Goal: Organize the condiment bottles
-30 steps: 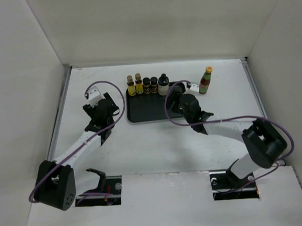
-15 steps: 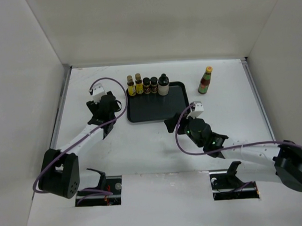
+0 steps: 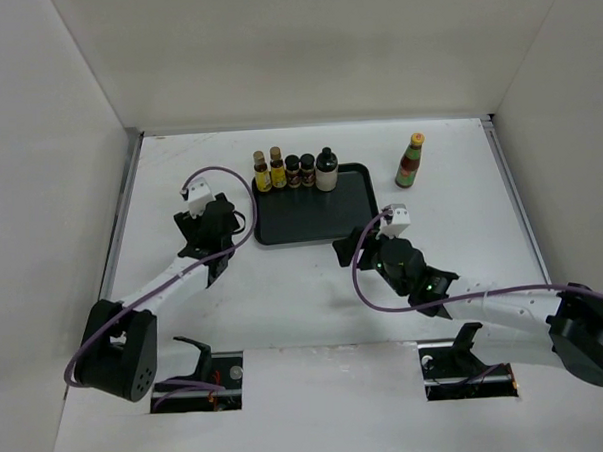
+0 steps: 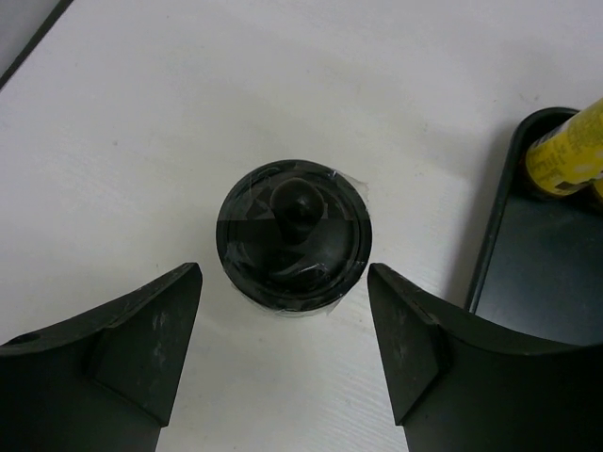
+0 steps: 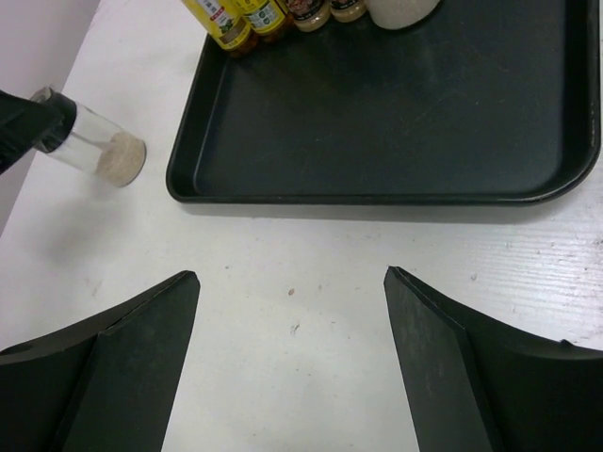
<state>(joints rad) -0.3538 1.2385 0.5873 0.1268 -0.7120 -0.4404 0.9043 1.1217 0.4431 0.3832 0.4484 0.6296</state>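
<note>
Right end effector (image 5: 290, 278): fingers spread wide, holding nothing. It hangs over the bare tabletop (image 3: 305, 306) off the tray's 5 o'clock corner.
Left end effector (image 4: 283, 282): fingers apart, one on each side of the loose bottle, with a visible gap on both sides.
Loose bottle (image 4: 292, 231): clear body, white powder, black cap. It sits on the tabletop at 9 o'clock of the tray (image 5: 396, 113), just outside the rim.
Handling: probably light, rigid and smooth-walled. Grip the body below the cap, not the domed cap.
Tray row (image 3: 293, 171): five bottles stand along the 12 o'clock edge.
Red bottle (image 3: 410, 161): on the tabletop at 2 o'clock of the tray.
Clearance: the raised rim must be cleared on entry. The tray's near half is bare.
</note>
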